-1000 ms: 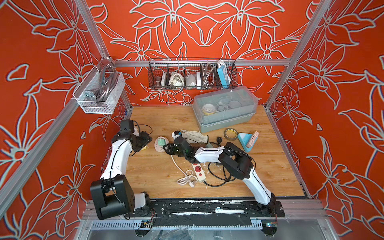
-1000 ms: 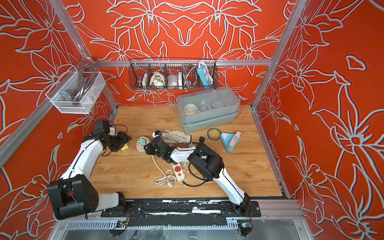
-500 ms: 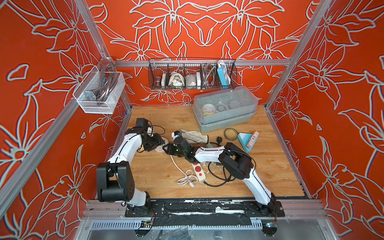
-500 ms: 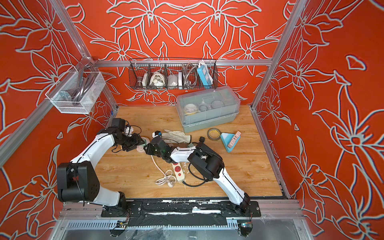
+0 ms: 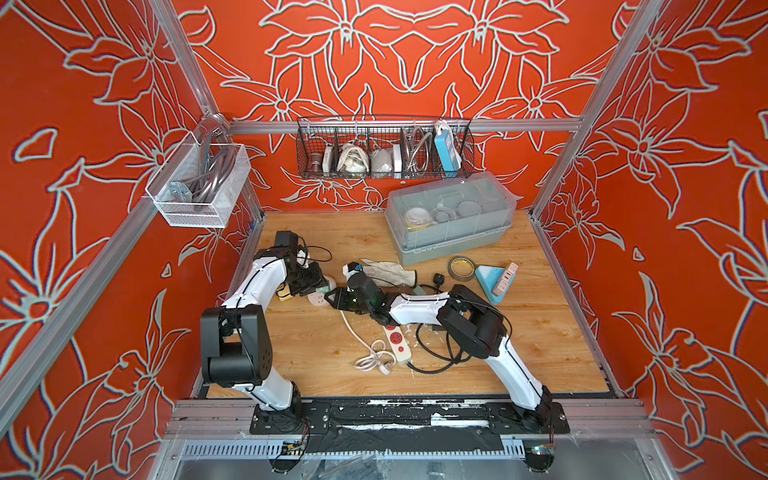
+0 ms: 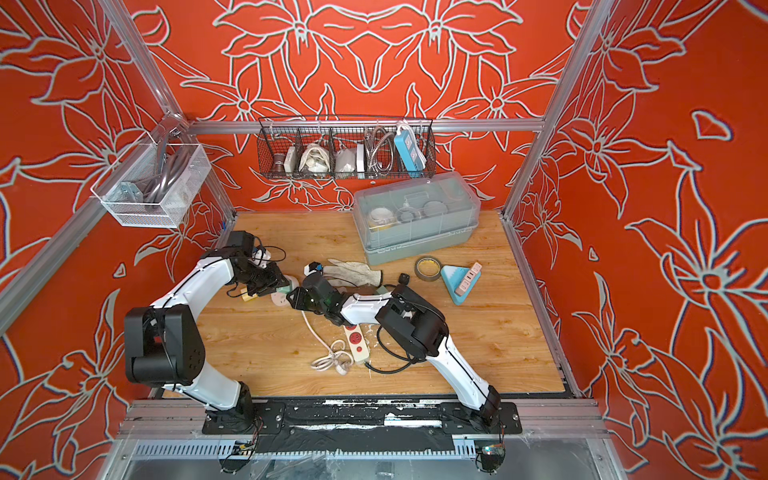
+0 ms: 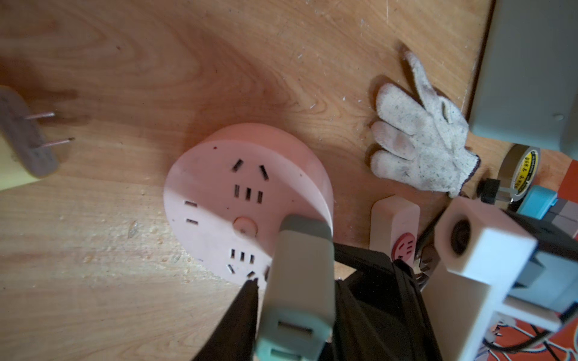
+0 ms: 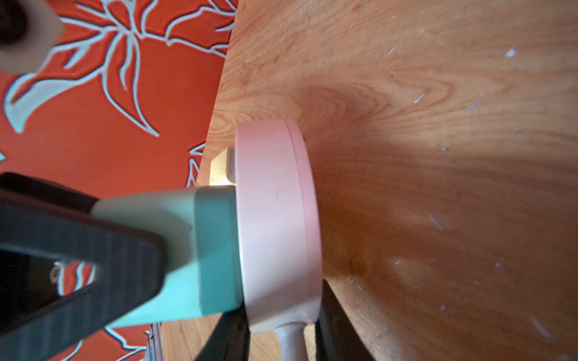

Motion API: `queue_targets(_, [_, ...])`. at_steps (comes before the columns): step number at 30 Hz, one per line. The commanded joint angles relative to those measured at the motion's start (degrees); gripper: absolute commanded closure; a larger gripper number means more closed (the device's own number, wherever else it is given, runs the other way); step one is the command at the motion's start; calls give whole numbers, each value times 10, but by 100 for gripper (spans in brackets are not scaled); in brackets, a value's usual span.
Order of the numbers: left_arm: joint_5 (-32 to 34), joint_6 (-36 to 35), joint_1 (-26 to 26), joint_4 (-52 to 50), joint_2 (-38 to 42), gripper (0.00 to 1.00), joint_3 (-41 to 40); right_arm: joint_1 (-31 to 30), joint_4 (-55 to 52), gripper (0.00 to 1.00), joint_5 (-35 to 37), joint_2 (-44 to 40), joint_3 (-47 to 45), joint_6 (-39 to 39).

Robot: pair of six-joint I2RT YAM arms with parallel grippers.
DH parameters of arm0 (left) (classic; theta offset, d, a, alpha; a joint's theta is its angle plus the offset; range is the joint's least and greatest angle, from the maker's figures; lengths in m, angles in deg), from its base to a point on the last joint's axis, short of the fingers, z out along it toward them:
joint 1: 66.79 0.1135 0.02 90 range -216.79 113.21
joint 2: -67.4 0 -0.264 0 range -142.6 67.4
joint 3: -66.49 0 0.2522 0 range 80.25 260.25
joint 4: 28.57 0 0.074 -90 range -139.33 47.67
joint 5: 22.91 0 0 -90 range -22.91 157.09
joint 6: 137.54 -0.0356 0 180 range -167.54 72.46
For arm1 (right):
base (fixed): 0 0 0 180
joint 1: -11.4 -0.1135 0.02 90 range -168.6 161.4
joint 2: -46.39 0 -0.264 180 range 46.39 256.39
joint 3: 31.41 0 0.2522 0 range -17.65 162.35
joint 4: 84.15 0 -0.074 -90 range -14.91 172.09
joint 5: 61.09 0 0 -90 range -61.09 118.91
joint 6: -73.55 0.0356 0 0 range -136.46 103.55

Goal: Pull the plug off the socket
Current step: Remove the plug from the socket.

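At lower centre, the left gripper clamps the green plug while the right gripper pins the round socket; a straight, untwisted pull looks best.

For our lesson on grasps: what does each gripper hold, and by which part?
Left gripper clamps the green plug by its sides; right gripper pinches the round socket at its rim, where the cable leaves.

left arm and right arm reach low inward, left gripper and right gripper both clamped, tips close together.
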Motion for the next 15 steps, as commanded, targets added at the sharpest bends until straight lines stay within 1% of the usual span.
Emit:
queue_targets(1, [-14, 4, -2, -22, -9, 64, 5, -1, 12, 98, -13, 7, 7, 0])
queue_targets(3, [-19, 5, -2, -20, -9, 66, 1, -1, 13, 96, -14, 8, 8, 0])
queue_targets(4, [-20, 6, -2, -18, -9, 67, -2, 0, 16, 94, -15, 10, 8, 0])
queue_targets(8, [-30, 15, 0, -12, -9, 86, -8, -1, 27, 81, -20, 16, 9, -2])
queue_targets(11, [-33, 26, 2, -10, -6, 98, -9, 0, 41, 71, -23, 21, 10, -2])
queue_targets(13, [-40, 32, 4, -10, -7, 100, -7, 0, 48, 64, -26, 28, 15, 0])
queue_targets(15, [-53, 37, 10, -7, -6, 100, -8, 0, 50, 58, -33, 35, 23, -1])
